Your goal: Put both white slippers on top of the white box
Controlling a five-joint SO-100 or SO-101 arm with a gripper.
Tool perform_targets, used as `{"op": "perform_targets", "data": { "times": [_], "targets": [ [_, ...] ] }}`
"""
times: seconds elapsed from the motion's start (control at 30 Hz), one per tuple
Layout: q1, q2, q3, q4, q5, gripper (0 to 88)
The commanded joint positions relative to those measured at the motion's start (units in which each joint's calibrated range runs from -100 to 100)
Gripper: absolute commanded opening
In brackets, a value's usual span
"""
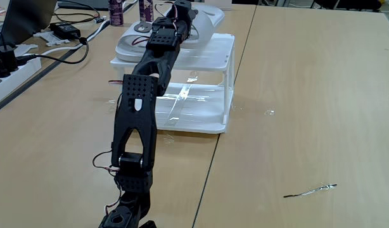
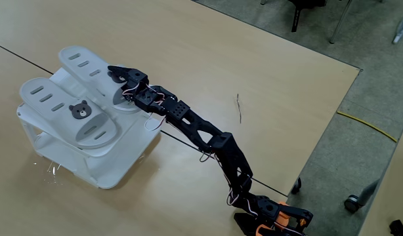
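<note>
White slippers [image 2: 70, 111]: both lying on the white box [image 2: 116, 164].
Jaws: over one slipper's bear emblem; grip unclear.
Clutter: cables [image 1: 61, 38] on the table [image 1: 308, 95].

No text, label, brand or number is showing clearly enough to read in either fixed view; the two purple-and-white containers [image 1: 116, 11] standing at the far edge of the tabletop [image 1: 296, 95] seem to be carrying printing, but it is coming through too small and blurred to make out; the slipper [image 2: 75, 113] lying on the white box [image 2: 116, 167] is bearing a bear-face emblem [image 2: 77, 111], a picture rather than lettering.
</note>
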Motion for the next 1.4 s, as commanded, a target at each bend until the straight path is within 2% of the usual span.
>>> {"op": "perform_targets", "data": {
  "times": [0.0,0.57,0.73,0.87,1.37],
  "targets": [
    [0.42,1.41,-11.76,-0.88,0.42,0.8],
    [1.9,7.05,-11.67,-0.71,0.42,2.1],
    [1.82,6.71,-11.67,-0.62,0.42,18.1],
    [1.82,5.11,-11.12,-0.19,0.42,18.5],
    [1.74,-24.0,28.21,-0.28,0.42,18.5]
  ]
}}
